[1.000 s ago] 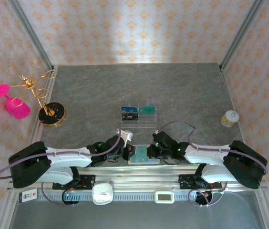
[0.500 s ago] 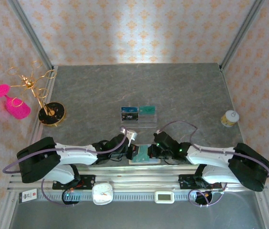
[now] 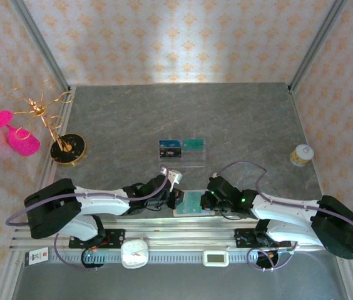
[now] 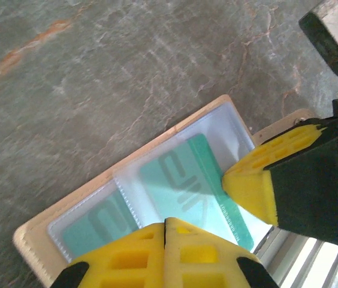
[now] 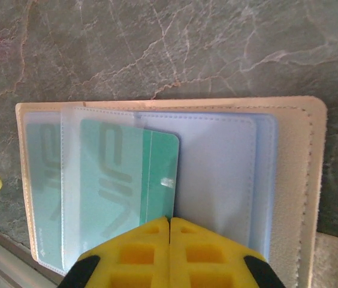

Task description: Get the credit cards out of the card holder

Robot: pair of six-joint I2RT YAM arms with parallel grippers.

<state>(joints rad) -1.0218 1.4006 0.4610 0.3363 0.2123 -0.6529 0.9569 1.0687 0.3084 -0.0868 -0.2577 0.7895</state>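
Here, both are clenched: right hand (image 5: 169, 222) on the teal card (image 5: 127, 174) in the card holder (image 5: 292, 180) — left hand (image 4: 165, 223) at its edge.

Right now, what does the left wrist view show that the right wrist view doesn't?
Left wrist: the tip of the shut right gripper meeting the teal card at its edge. Right wrist: a pale blue sleeve beside that card, apparently empty. Both: the teal card poking from its clear pocket in the open tan wallet on the grey table.

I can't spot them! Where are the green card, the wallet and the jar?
green card (image 5: 160, 156): right wrist view, bare right end.
wallet (image 5: 295, 180): right wrist view, tan flap.
jar (image 3: 301, 154): top view, lid.
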